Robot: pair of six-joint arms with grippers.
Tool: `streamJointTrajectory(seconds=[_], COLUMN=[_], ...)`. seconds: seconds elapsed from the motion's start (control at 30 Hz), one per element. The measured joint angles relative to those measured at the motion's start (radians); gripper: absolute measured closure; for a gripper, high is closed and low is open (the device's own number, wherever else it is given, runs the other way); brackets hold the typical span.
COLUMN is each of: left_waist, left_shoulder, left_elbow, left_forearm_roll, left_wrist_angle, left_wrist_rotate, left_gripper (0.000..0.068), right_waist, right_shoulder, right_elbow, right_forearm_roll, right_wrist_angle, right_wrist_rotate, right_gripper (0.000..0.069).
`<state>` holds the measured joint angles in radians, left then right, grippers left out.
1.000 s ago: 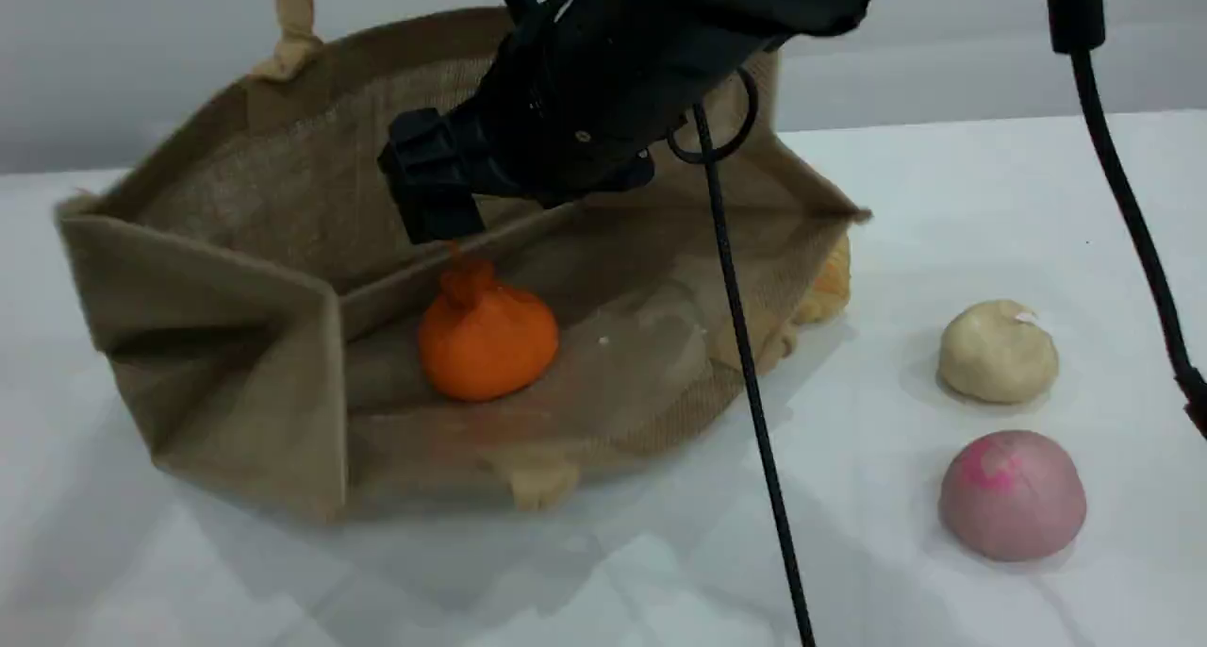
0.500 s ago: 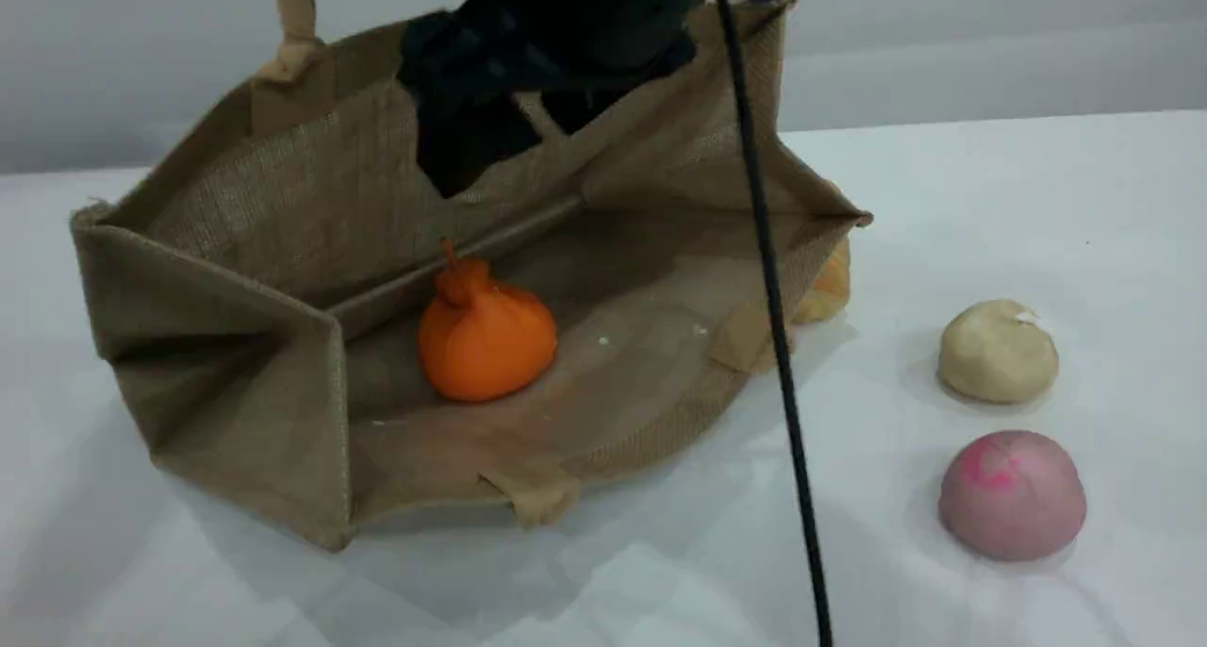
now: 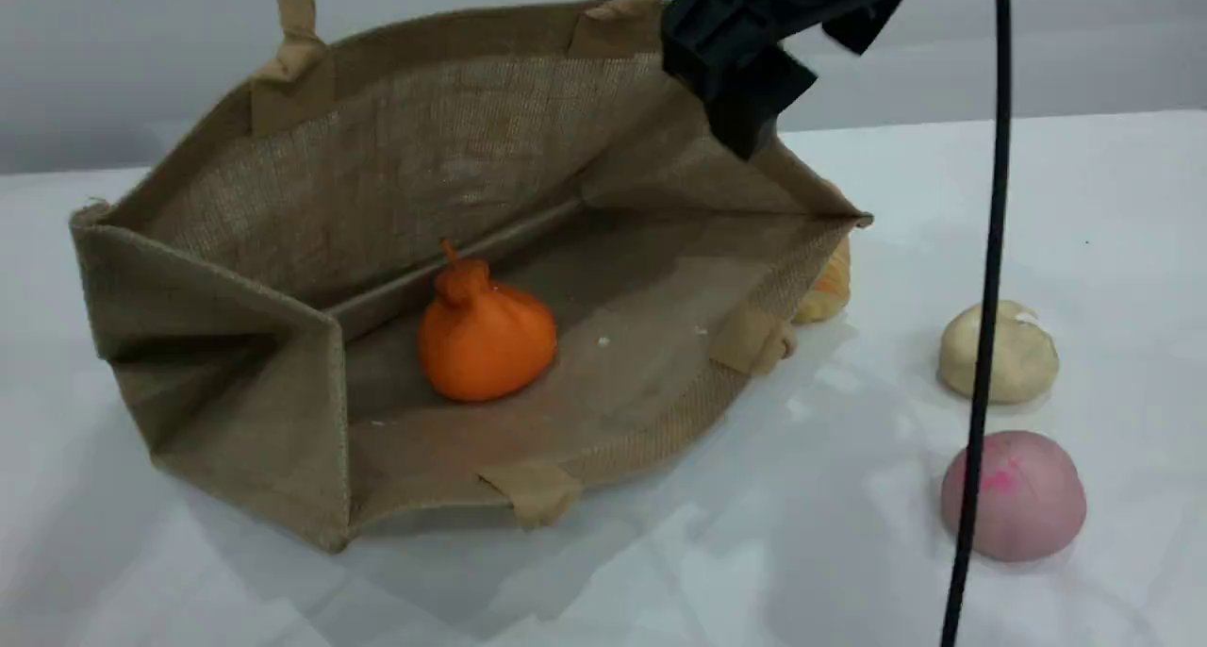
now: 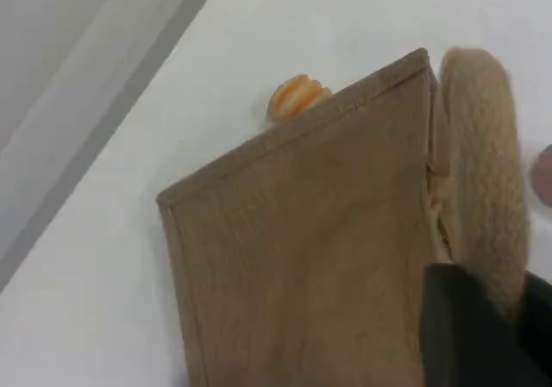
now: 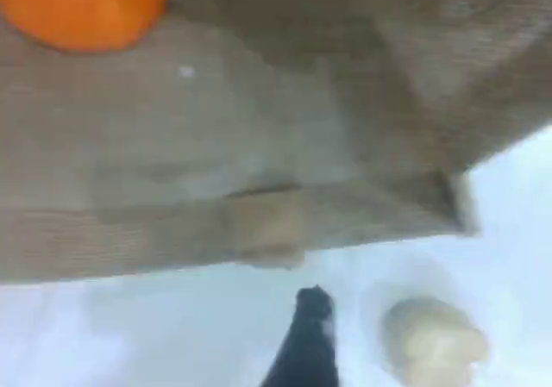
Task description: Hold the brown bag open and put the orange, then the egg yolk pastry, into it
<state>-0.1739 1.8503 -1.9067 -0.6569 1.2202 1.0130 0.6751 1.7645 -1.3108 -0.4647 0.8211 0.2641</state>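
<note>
Scene view: bag (image 3: 283, 383) lies on its side on the white table (image 3: 1084, 185), mouth open toward the camera, upper wall held up. Its two far handle straps run out past the top edge. Orange (image 3: 486, 331) sits inside on the lower wall, stem knob up, nothing touching it. Pastry (image 3: 998, 352) rests on the table right of the bag, well apart from it; pink bun (image 3: 1014, 494) just in front of the pastry. Striped bread (image 3: 825, 284) peeks out behind the bag's right corner, touching the fabric.

Right gripper (image 3: 740, 86) hangs above the bag's upper right rim, fingers spread wide, nothing between them. A black cable (image 3: 981, 345) drops across the right side of the frame, in front of the pastry and bun.

Left wrist view: left gripper (image 4: 483, 335) nearly closed, pinching the padded handle (image 4: 483, 171); the bag's outer wall fills most of the frame, bread beyond its far edge.

Right wrist view: blurred. Orange at upper left inside the bag, pastry at lower right on the table, one dark fingertip (image 5: 308, 340) between them, clear of both.
</note>
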Motion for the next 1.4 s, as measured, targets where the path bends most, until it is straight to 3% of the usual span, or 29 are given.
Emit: streamJointTrajectory(seconds=[0.17, 0.3, 0.57, 0.77, 1.17, 1.4], left_waist=[0.000, 0.000, 0.000, 0.000, 0.000, 0.000], left_shoulder=[0.000, 0.000, 0.000, 0.000, 0.000, 0.000], left_elbow=[0.000, 0.000, 0.000, 0.000, 0.000, 0.000], left_forearm_roll=[0.000, 0.000, 0.000, 0.000, 0.000, 0.000], left_wrist_angle=[0.000, 0.000, 0.001, 0.001, 0.001, 0.001], left_wrist_rotate=[0.000, 0.000, 0.000, -0.001, -0.008, -0.008], left_gripper=[0.0583, 0.0583, 0.0583, 0.0584, 0.0584, 0.0584], right_waist=[-0.016, -0.082, -0.321, -0.475, -0.475, -0.475], right_shoulder=[0.000, 0.000, 0.000, 0.001, 0.064, 0.204], right_elbow=[0.000, 0.000, 0.007, 0.092, 0.256, 0.265], right_forearm_roll=[0.022, 0.180, 0.628, 0.774, 0.831, 0.832], right_wrist_angle=[-0.095, -0.215, -0.220, -0.269, -0.399, -0.515], right_wrist_rotate=[-0.103, -0.273, -0.540, -0.568, -0.561, -0.561], right_gripper=[0.0099, 0.0100, 0.0100, 0.0100, 0.0100, 0.0100])
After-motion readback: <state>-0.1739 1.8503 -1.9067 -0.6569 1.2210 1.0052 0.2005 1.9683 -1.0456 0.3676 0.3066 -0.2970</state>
